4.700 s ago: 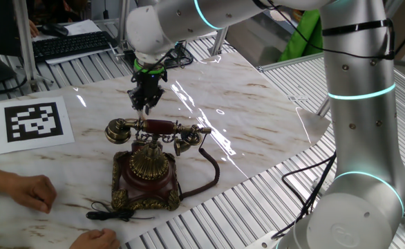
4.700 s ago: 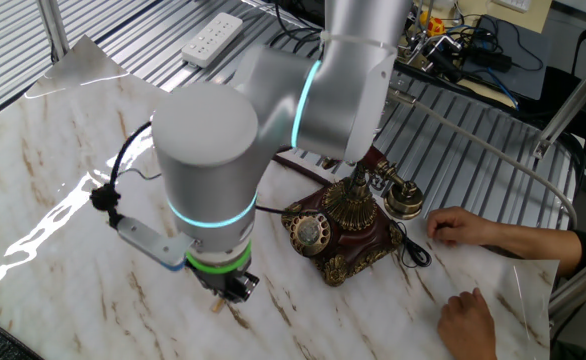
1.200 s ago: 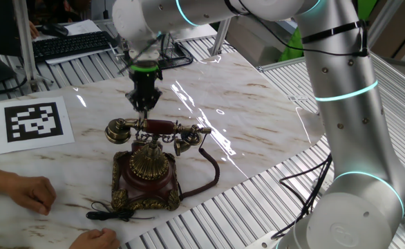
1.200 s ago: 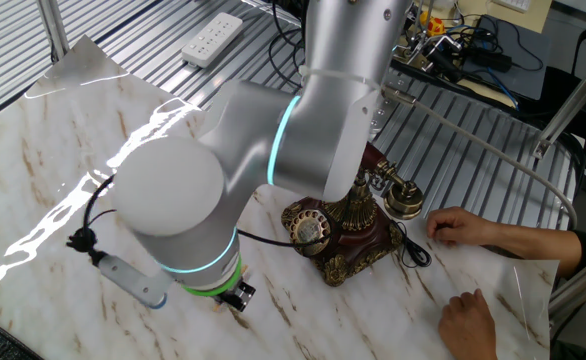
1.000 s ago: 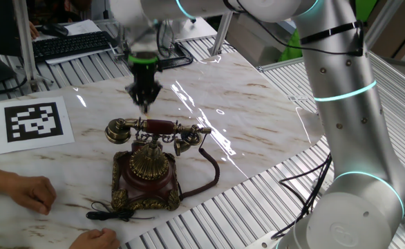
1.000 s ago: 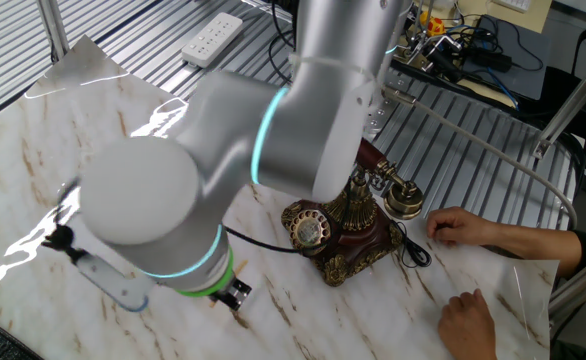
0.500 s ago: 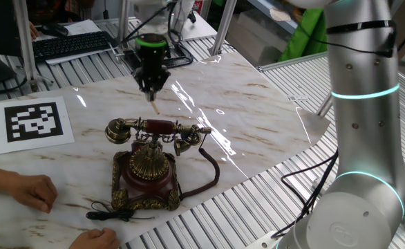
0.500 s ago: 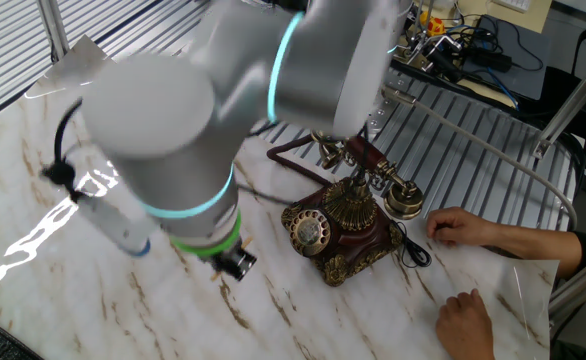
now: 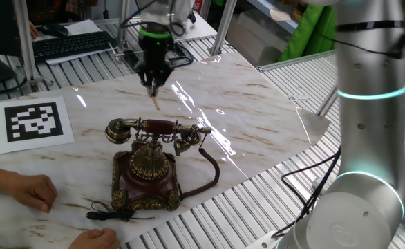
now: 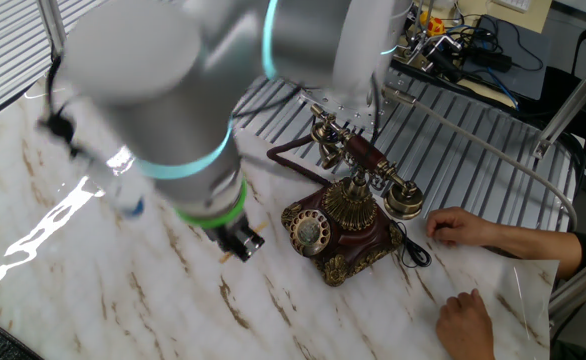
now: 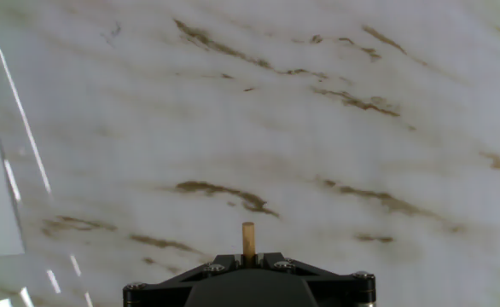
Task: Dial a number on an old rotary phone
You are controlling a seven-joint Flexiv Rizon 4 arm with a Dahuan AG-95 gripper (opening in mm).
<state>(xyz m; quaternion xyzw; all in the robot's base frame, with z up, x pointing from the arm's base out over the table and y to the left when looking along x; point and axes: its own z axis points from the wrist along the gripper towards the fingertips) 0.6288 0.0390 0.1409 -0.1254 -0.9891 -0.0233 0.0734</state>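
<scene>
The old rotary phone (image 9: 146,169) stands near the table's front edge, dark red-brown wood with brass trim. Its handset (image 9: 157,128) rests across the cradle. Its brass dial (image 10: 310,229) shows in the other fixed view. My gripper (image 9: 153,86) hangs above the marble behind the phone and apart from it. It is shut on a short wooden stick (image 9: 155,102) that points down. In the hand view the stick (image 11: 248,238) pokes out from between the shut jaws of the gripper (image 11: 248,254) over bare marble. The phone is outside the hand view.
A person's hands (image 9: 31,191) rest on the table left of the phone, and show again as hands (image 10: 461,227) in the other fixed view. A printed marker sheet (image 9: 35,121) lies at the left. A black keyboard (image 9: 71,45) and a power strip (image 10: 213,38) sit beyond the marble.
My gripper has risen and moved away from the handset toward the back of the table, with the stick still in it. The phone and the hands have not moved.
</scene>
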